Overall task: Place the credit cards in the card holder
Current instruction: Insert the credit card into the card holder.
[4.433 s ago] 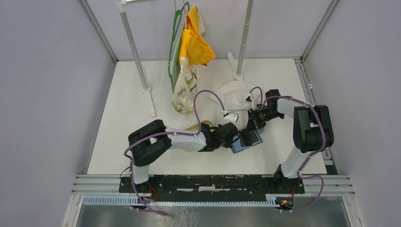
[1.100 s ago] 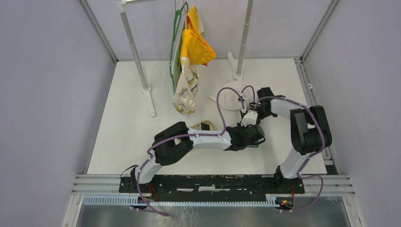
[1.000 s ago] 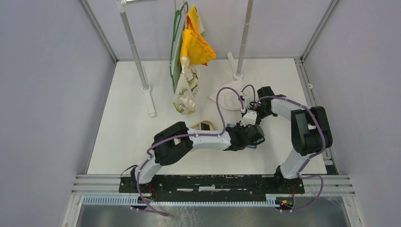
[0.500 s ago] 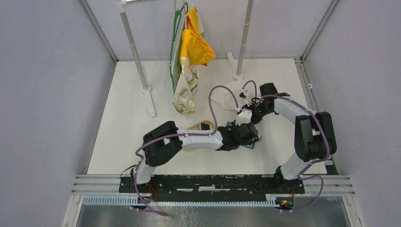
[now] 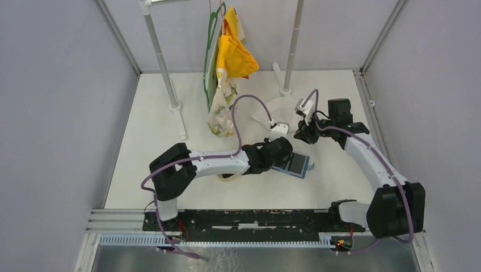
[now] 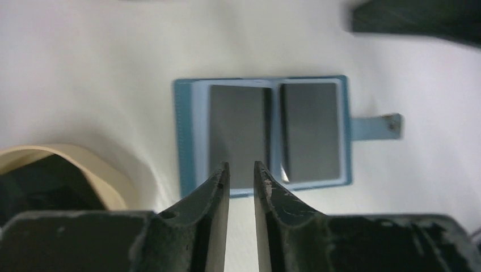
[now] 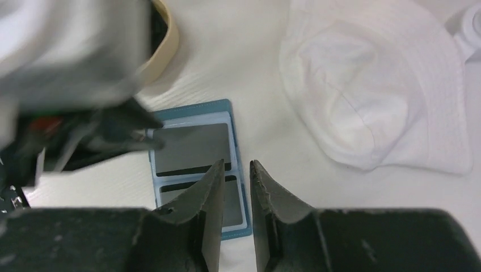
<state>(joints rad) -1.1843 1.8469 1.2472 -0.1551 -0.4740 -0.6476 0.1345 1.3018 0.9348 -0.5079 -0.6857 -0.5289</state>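
Observation:
The blue card holder (image 6: 184, 136) lies open and flat on the white table, with its snap strap (image 6: 391, 123) out to one side. Two black credit cards sit in its sleeves, one in the left sleeve (image 6: 237, 133) and one in the right sleeve (image 6: 311, 130). My left gripper (image 6: 241, 166) hovers just short of the holder's near edge, jaws close together with nothing between them. My right gripper (image 7: 235, 164) hangs behind the holder (image 7: 193, 110), jaws close together and empty. From above, the holder (image 5: 305, 168) lies in front of both grippers.
A white hat (image 7: 374, 90) lies behind the holder. A tan oval tray (image 6: 85, 164) sits beside the holder, mostly under my left arm. A garment rack with hanging cloths (image 5: 230, 56) stands at the back on two poles.
Both grippers were down on the holder. My left arm has drawn back to the left, and my right arm has lifted away to the back right. The holder now lies uncovered and open.

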